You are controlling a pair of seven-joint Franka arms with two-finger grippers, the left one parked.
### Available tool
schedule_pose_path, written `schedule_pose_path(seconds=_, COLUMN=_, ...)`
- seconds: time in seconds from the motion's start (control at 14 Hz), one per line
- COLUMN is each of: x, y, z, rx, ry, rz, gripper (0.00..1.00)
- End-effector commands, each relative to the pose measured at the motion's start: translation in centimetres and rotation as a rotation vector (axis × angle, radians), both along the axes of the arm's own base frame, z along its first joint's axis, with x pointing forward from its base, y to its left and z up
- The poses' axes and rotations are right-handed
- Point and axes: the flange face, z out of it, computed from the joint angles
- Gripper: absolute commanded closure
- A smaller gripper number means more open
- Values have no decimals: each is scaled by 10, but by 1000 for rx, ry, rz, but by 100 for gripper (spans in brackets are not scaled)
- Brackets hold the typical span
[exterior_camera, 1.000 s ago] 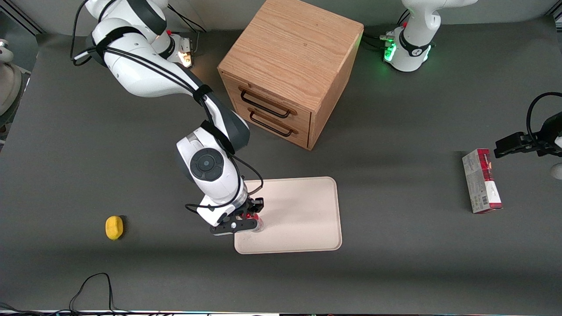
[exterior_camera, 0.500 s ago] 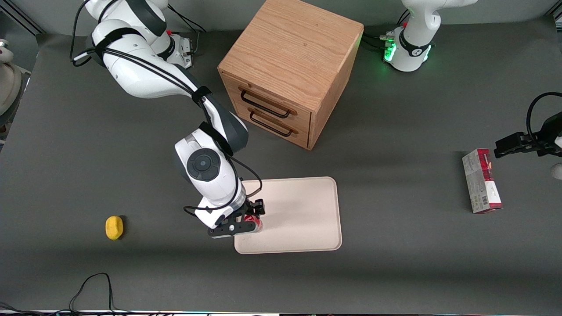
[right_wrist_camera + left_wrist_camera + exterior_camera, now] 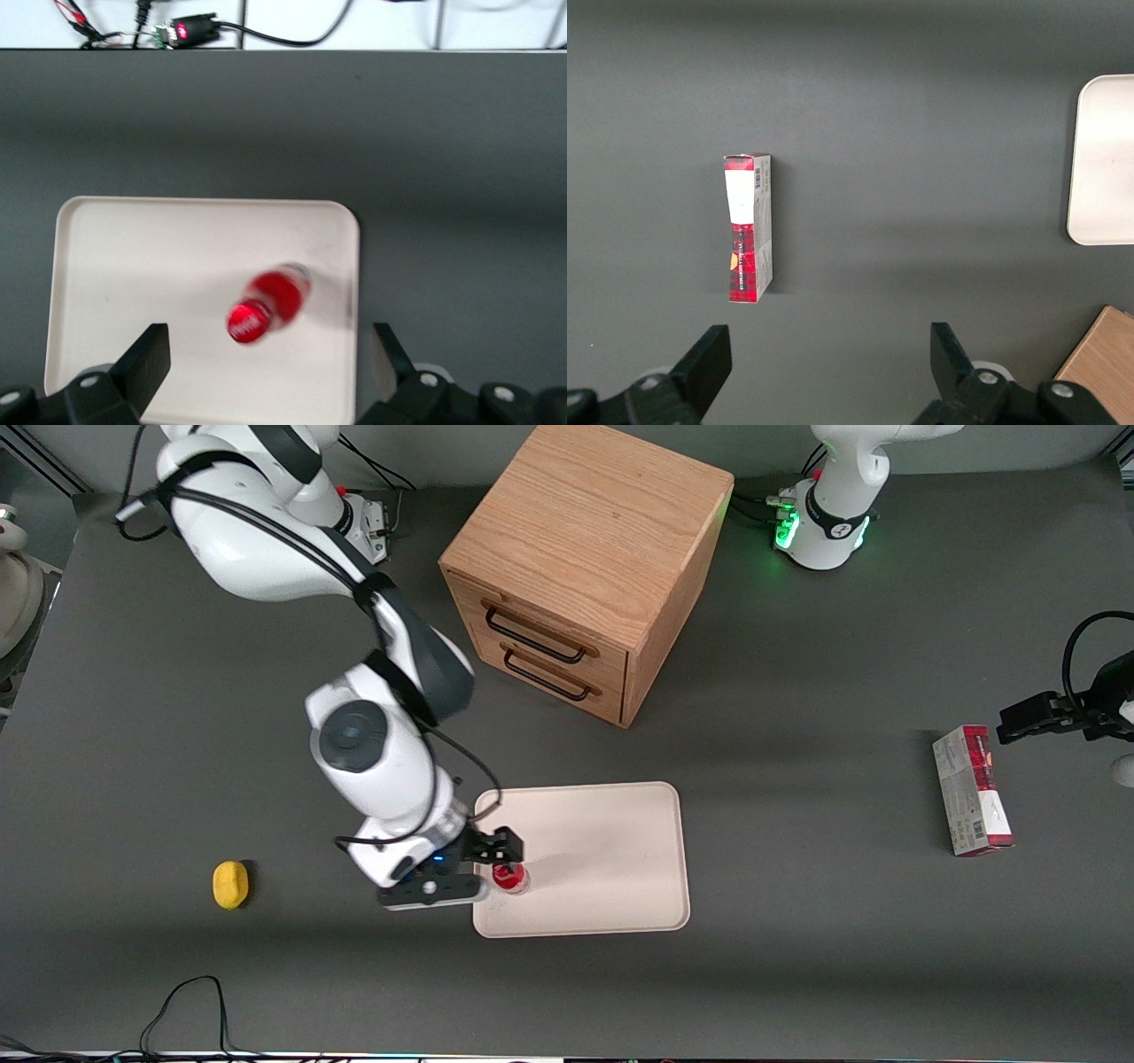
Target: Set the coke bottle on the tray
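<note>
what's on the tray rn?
Only the coke bottle, upright near the tray edge toward the working arm. Gripper sits above it, jaws open. Bottle's footprint is covered.

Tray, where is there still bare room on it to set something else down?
The tray is mostly bare from the coke bottle toward the parked arm's end. The crowded spot is its working-arm edge, where the bottle stands with the open pincer above it.

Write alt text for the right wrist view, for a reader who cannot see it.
A small red coke bottle stands on a cream tray, near the tray's edge, seen from above with the pincer open and raised over it, touching nothing. Dark grey table surrounds the tray.
</note>
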Motion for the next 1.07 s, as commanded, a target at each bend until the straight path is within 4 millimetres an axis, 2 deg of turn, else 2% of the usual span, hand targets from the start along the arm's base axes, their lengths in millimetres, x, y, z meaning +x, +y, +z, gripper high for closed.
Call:
schedule_pose_path(seconds=0.0, x=-20, y=-62, z=41, rx=-118, ry=55, rz=74, gripper=0)
schedule_pose_path(seconds=0.07, x=-29, y=-85, z=51, rx=-142, ry=77, rz=78, gripper=0)
schedule_pose_path(seconds=0.21, x=-50, y=-151, z=65, rx=-106, ry=136, rz=5, gripper=0)
schedule_pose_path(seconds=0.36, x=-75, y=-204, z=77, rx=-106, ry=159, rz=18, gripper=0)
schedule_pose_path(seconds=0.57, x=-112, y=-260, z=84, rx=-114, ry=180, rz=-8, gripper=0)
schedule_pose_path(seconds=0.71, x=-124, y=-284, z=98, rx=-112, ry=166, rz=12, gripper=0)
schedule_pose_path(seconds=0.86, x=-126, y=-287, z=105, rx=-111, ry=162, rz=10, gripper=0)
schedule_pose_path(seconds=1.0, x=-117, y=-287, z=114, rx=-110, ry=143, rz=-12, gripper=0)
